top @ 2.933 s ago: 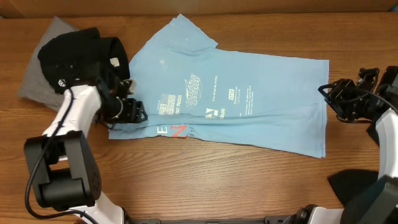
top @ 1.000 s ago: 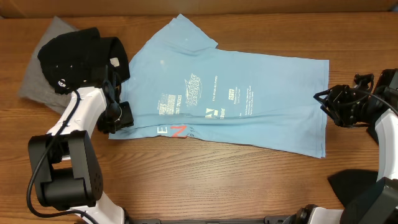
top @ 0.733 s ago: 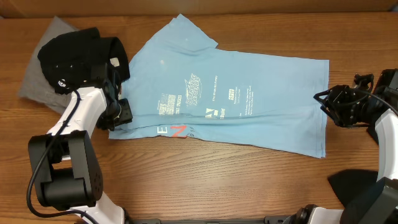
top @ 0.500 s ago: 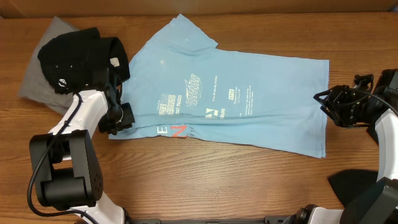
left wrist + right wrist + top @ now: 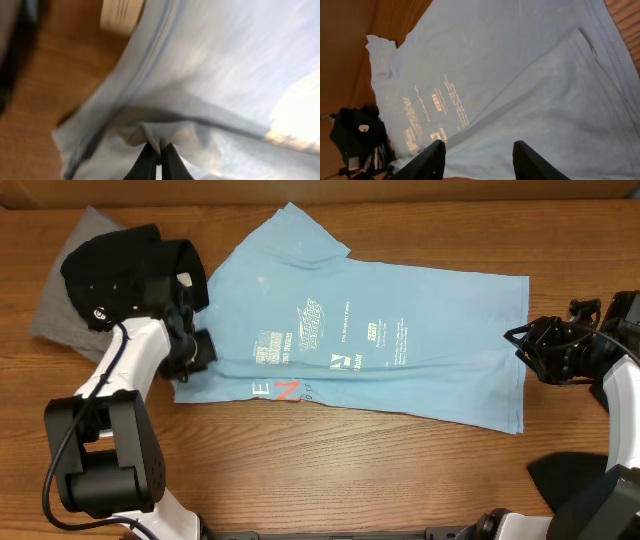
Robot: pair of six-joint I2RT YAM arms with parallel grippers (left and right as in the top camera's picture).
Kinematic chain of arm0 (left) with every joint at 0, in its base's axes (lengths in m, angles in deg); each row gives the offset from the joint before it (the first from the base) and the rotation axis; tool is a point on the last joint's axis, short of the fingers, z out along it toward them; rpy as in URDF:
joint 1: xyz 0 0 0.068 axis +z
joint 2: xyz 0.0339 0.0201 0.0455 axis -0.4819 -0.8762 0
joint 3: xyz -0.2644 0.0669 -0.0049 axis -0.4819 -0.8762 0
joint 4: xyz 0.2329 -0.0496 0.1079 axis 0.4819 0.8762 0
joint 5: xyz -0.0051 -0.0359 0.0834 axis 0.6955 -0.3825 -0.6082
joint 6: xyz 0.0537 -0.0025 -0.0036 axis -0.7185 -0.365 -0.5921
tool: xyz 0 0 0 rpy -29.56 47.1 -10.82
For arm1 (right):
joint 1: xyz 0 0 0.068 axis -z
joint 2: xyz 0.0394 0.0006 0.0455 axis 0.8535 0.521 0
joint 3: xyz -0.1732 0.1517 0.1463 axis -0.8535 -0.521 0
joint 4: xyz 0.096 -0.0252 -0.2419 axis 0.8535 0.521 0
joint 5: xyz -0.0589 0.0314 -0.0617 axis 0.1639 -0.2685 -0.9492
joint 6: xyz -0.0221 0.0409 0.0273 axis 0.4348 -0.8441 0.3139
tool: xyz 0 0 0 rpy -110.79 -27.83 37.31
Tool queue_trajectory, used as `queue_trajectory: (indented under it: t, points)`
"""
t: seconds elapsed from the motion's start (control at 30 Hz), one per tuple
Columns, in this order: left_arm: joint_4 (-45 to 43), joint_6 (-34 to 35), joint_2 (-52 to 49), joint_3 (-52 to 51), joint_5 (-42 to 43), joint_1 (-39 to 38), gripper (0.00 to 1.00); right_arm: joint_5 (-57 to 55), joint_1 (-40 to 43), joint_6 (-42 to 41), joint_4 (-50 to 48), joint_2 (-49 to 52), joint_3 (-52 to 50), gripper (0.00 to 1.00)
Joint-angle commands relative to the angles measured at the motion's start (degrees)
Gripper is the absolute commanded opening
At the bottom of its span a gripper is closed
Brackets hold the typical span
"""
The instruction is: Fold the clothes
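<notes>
Mostly flat, the light blue T-shirt shows white printed text.

We see the overhead view bright, even and sharp, with only soft shadows on the table. In our left wrist view the light blue T-shirt is smeared and washed out at right. The right wrist view is crisp, dimmer at upper left.

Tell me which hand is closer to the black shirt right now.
Left. The left hand sits just beside the black shirt, pinching the light blue shirt at its near edge. The right hand is across the table, at that shirt's opposite end.
</notes>
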Motion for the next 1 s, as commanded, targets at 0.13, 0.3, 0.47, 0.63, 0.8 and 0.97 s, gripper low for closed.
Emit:
queue_trajectory:
  t: [0.13,0.3,0.47,0.63,0.8,0.97]
  points:
    - [-4.9,-0.3,1.0,1.8,1.7,0.2,0.27,-0.2,-0.3,0.2,-0.5,-0.7,1.3,0.49]
    - [-3.6,-0.9,1.0,1.8,2.0,0.2,0.49,-0.2,-0.3,0.2,-0.3,-0.7,1.3,0.51]
    - [-1.8,-12.4,1.0,1.8,17.3,0.1,0.06,-0.2,-0.3,0.2,-0.2,-0.7,1.3,0.51]
    - [2.0,-21.6,1.0,1.6,21.9,-2.5,0.04,-0.2,-0.3,0.2,0.0,-0.7,1.3,0.51]
    - [0.6,-22.6,1.0,-2.1,13.8,-8.5,0.04,-0.2,-0.3,0.2,0.3,-0.7,1.3,0.51]
    - [-5.1,-22.1,1.0,-5.4,10.3,-12.5,0.04,-0.2,-0.3,0.2,0.3,-0.7,1.3,0.52]
